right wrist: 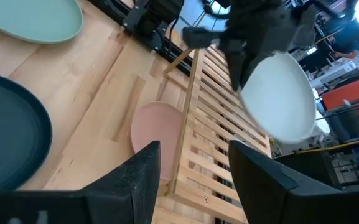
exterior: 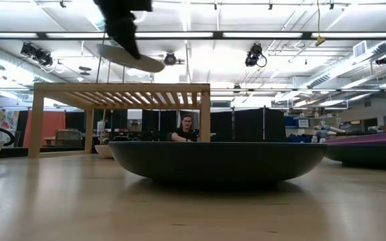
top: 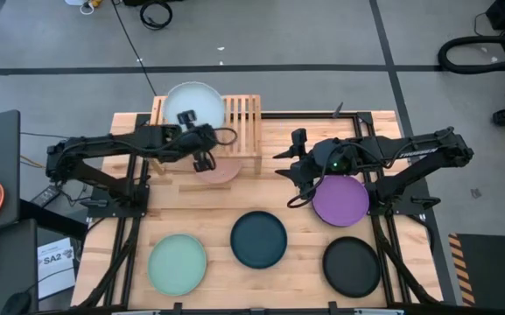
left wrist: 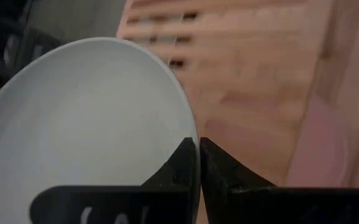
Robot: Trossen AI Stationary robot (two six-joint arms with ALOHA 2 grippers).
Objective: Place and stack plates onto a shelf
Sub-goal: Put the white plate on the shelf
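Pale blue plate (top: 193, 105) hangs above the slatted shelf (top: 243, 118) at your table's 11 o'clock, its rim pinched between the left gripper's (top: 201, 140) closed fingers. Your right gripper (top: 294, 171), fingers apart and empty, waits near the purple plate (top: 340, 199). Judged from here, that thin edge grip could slip, dropping the tilted plate.

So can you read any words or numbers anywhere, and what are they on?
"SA2" on the white paper sheet by the table's left front corner.
The smaller print under it is too small to read.
White marks on the left end effector in its wrist view are cut off, unreadable.
Nothing else is readable.
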